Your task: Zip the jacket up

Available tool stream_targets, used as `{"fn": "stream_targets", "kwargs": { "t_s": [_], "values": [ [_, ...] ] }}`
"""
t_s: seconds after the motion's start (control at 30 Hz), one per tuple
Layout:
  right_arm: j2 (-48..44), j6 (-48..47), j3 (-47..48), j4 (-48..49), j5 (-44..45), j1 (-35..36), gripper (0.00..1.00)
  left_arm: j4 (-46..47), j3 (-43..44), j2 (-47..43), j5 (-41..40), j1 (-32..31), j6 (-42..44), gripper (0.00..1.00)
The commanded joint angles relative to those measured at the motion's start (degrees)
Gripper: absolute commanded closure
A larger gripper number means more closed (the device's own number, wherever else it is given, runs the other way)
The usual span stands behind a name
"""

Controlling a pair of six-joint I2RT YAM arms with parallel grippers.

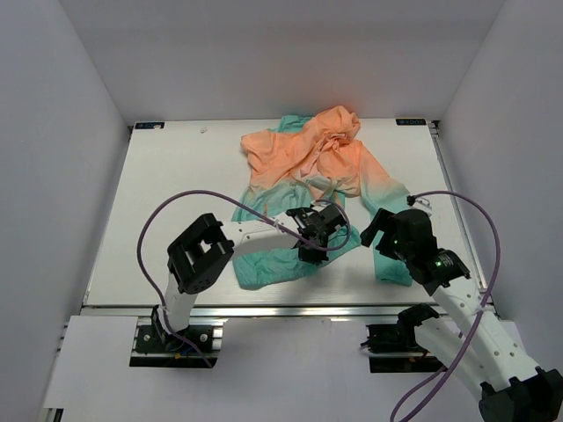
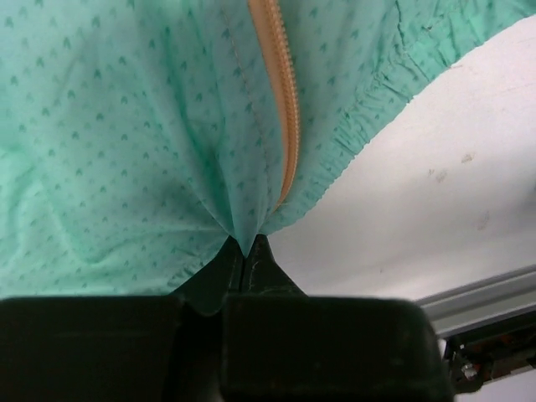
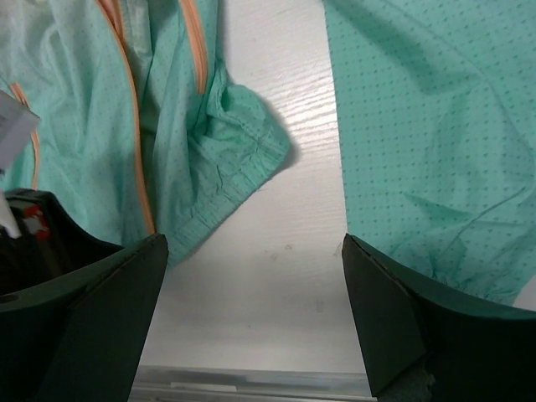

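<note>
The jacket (image 1: 308, 163) lies crumpled on the table, orange at the hood and shoulders, teal toward the hem. My left gripper (image 1: 310, 255) is shut on the teal hem, pinching the fabric (image 2: 126, 167) just below the lower end of the orange zipper (image 2: 280, 92). My right gripper (image 1: 374, 230) is open and empty, hovering over bare table between the hem corner (image 3: 234, 159) and a teal sleeve (image 3: 427, 126). Two orange zipper lines (image 3: 134, 126) run down the fabric at the left of the right wrist view.
The white table (image 1: 176, 202) has a metal front rail (image 1: 281, 309). White walls enclose the back and both sides. Purple cables loop from both arms over the table. The left arm's body (image 3: 42, 243) shows at the left of the right wrist view.
</note>
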Motion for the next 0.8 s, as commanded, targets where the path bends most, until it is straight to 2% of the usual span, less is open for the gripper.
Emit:
{"fn": "stream_targets", "kwargs": {
  "t_s": [0.0,0.13,0.27,0.4,0.53,0.6,0.77],
  "values": [
    [-0.22,-7.52,-0.92,3.16,-5.07,-0.11,0.11,-2.48,1.14,-7.58,-2.2,0.11,-0.15,1.0],
    [1.19,-11.68,-1.8,5.62,-12.45,0.85,0.11,-3.89,-3.07,-14.86,-4.48,0.28,-0.5,1.0],
    [4.17,-11.59,-0.49,5.27,-12.47,6.11,0.11,-6.78,-7.21,-22.86,-5.19,3.26,0.28,1.0],
    [10.92,-11.07,1.0,9.31,-10.27,14.28,0.11,-6.53,-13.96,-30.88,-5.01,7.22,-0.24,1.0],
    [20.42,-7.91,5.92,9.67,-1.07,28.58,0.11,-3.29,-24.4,-37.38,-3.97,8.63,-1.73,1.0],
    [25.59,-5.97,8.3,10.37,1.14,33.0,0.11,-0.65,-27.33,-40.01,-3.26,8.9,-2.0,1.0],
    [34.14,-3.16,12.17,11.07,4.75,36.01,0.11,3.47,-34.26,-43.28,-0.28,9.34,-2.18,1.0]
  ]
}}
